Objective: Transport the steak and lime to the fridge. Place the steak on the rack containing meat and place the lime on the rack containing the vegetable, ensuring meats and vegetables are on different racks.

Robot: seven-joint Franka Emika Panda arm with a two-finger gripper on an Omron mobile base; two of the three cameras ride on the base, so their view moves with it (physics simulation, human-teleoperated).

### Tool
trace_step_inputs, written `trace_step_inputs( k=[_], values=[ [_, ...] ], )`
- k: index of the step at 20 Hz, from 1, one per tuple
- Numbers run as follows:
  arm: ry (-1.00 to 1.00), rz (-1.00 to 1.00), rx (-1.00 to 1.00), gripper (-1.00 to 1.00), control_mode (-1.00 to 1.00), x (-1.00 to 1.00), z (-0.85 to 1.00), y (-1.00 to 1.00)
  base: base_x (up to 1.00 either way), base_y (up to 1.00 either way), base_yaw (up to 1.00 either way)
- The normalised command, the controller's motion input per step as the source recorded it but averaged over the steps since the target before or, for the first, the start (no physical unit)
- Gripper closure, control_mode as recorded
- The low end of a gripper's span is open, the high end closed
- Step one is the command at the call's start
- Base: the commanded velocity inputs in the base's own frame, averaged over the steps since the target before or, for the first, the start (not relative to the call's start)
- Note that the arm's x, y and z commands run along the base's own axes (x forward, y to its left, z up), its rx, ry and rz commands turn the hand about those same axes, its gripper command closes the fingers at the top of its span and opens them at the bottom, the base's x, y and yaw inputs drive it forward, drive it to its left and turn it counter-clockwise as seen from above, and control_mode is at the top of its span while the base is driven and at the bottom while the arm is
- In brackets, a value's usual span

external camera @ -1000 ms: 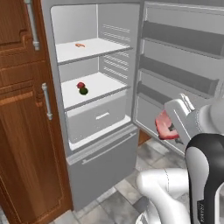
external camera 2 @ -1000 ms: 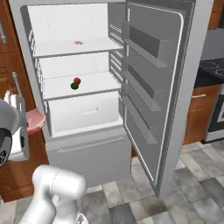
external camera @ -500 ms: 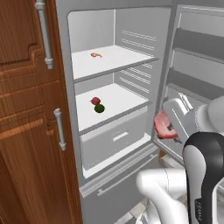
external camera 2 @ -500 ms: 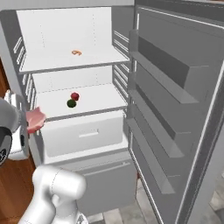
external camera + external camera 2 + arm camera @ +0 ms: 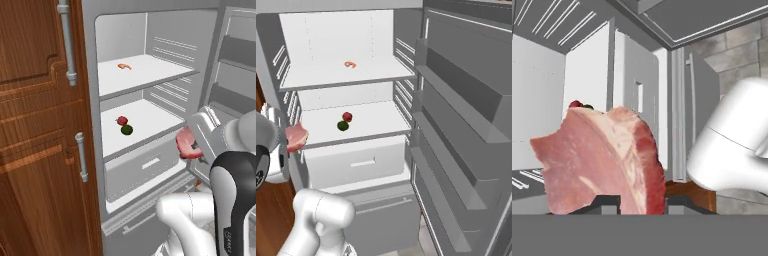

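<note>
Hand view: the gripper (image 5: pixel 632 201) is clenched on the steak (image 5: pixel 604 157), whose pink slab with a darker red edge stands upright between the two dark finger tips; behind it rises the white inside of the fridge (image 5: pixel 587 75). Left base view: the steak (image 5: pixel 186 144) hangs at the near right edge of the fridge (image 5: pixel 150 30) opening, level with the front lip of the lower shelf (image 5: pixel 145 117) and well below the rack containing meat (image 5: pixel 150 72); on that upper rack lies the meat (image 5: pixel 124 66), while on the lower shelf the lime (image 5: pixel 127 130) sits just beside the vegetable (image 5: pixel 121 120). Compared with half a second ago the whole interior looms larger in both base views, so the base has driven closer while the load kept its place beside the arm; the lime's part therefore appears done and only the steak's placing remains. Right base view: the steak (image 5: pixel 296 137) shows at the near left, outside the cabinet; the forearm is folded close to the body, hand low and pointing inward, so a lift toward the upper rack looks the likely need.
</note>
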Motion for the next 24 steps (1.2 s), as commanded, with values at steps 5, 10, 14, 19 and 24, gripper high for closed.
trace_step_inputs(
  k=[5, 10, 14, 19, 24],
  values=[
    [0.0, 0.0, 0.0, 1.0, 1.0, 0.0, 0.0, 0.0, 0.39, 0.0, 0.18],
    [0.0, 0.0, 0.0, 1.0, 1.0, 0.0, 0.0, 0.0, 0.3, 0.0, 0.18],
    [0.0, 0.0, 0.0, 1.0, 1.0, 0.0, 0.0, 0.0, 0.42, 0.0, 0.2],
    [0.0, 0.0, 0.0, 1.0, 1.0, 0.0, 0.0, 0.0, 0.39, -0.08, 0.22],
    [0.0, 0.0, 0.0, 1.0, 1.0, 0.0, 0.0, 0.0, 0.27, -0.29, 0.23]
  ],
)
